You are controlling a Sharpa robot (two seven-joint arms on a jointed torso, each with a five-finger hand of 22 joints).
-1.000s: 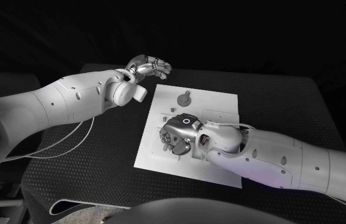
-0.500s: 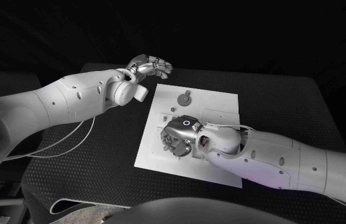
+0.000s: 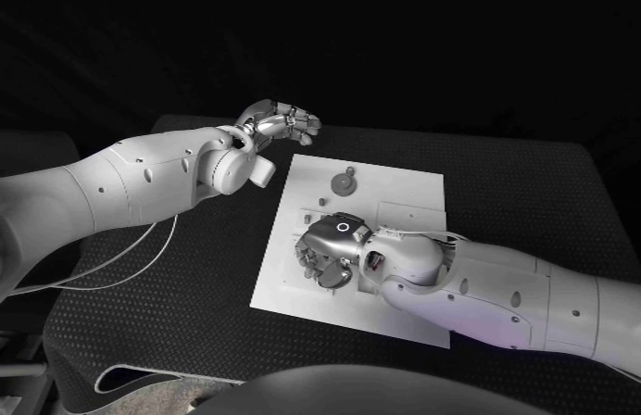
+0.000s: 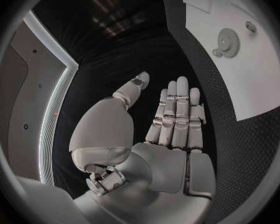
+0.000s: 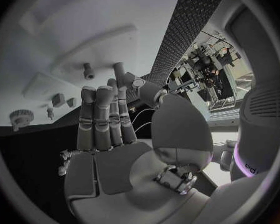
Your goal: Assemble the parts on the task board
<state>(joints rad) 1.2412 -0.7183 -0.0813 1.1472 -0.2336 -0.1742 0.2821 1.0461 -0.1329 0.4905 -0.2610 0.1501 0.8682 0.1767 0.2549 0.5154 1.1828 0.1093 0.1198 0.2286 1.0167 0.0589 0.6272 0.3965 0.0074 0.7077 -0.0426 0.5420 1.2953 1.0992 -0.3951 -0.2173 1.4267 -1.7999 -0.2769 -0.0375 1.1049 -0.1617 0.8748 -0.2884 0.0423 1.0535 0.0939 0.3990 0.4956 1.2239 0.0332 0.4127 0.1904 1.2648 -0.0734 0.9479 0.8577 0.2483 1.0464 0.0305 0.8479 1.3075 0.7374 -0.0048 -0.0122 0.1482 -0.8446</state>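
The left silver many-fingered hand (image 4: 171, 134) was holding nothing: its fingers (image 4: 177, 109) were stretched out straight and pressed side by side, with the thumb standing off to one side, so flat and open rather than curled. In the head view that left hand (image 3: 277, 121) hung over the black textured table (image 3: 174, 285) just past the far left corner of the flat white rectangular task board (image 3: 401, 185), not touching it. The white left arm (image 3: 127, 183) came in low across the table, with a thin pale cable (image 3: 127, 267) trailing under it.

The right silver many-fingered hand (image 3: 332, 248) was right over the middle of the task board, palm down. From the right wrist view its fingers (image 5: 99, 117) were also straight and close together, pointing down at the board with a small grey peg pinched between thumb and fingertip. I couldn't tell if the fingertips were actually touching the board or just above it. The white right arm (image 3: 508, 290) lay across the near right part of the board.

As for the parts, a small grey round gear-like disc (image 3: 345, 184) sat on the board well beyond the right hand's fingers, and it showed in the left wrist view too (image 4: 227, 42). A short grey peg (image 5: 88, 70) stood just ahead of the right fingertips, and a couple of small grey square blocks (image 5: 59, 100) sat beside them. The room behind was dark.
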